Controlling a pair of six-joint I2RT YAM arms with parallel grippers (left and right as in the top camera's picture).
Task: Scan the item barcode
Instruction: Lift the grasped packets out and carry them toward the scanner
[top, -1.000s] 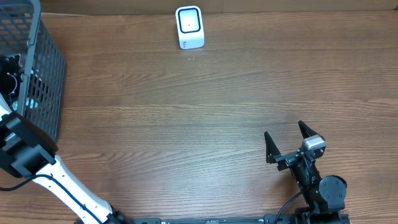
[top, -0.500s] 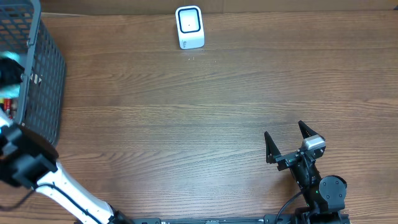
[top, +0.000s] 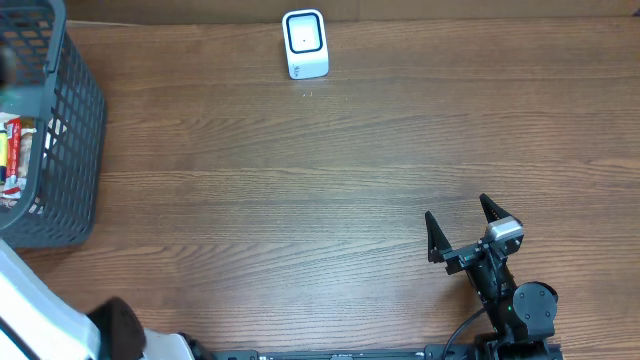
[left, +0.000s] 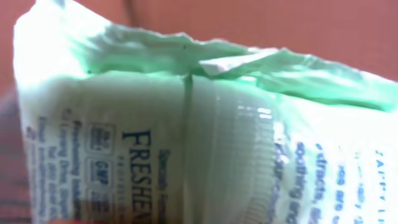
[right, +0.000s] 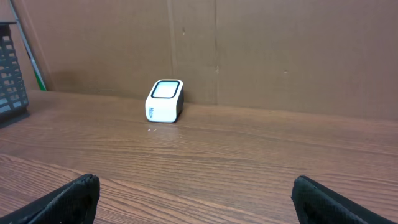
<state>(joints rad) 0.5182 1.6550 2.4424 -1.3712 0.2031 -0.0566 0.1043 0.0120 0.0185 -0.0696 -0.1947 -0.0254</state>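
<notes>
Grey plastic mesh basket (top: 75, 130): holds red-and-yellow packs (top: 10, 150).
Left claw: gripping a white-green soft packet (left: 205, 137), which fills the wrist view.
Right claw (top: 456, 208): wide open, empty.

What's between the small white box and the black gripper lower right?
Only bare brown wooden table, shown overhead, separates the small white scanner box and black right gripper.

the basket (top: 60, 150) sat at the far left corner of the table (top: 300, 180), along its left edge, with packets (top: 10, 150) lying inside it. the scanner (top: 304, 43) stood at the far edge, left of the middle, well apart from the basket. the right gripper (top: 457, 207) was by the near edge, toward the right corner. the left arm (top: 40, 320) crossed the near left corner.
</notes>
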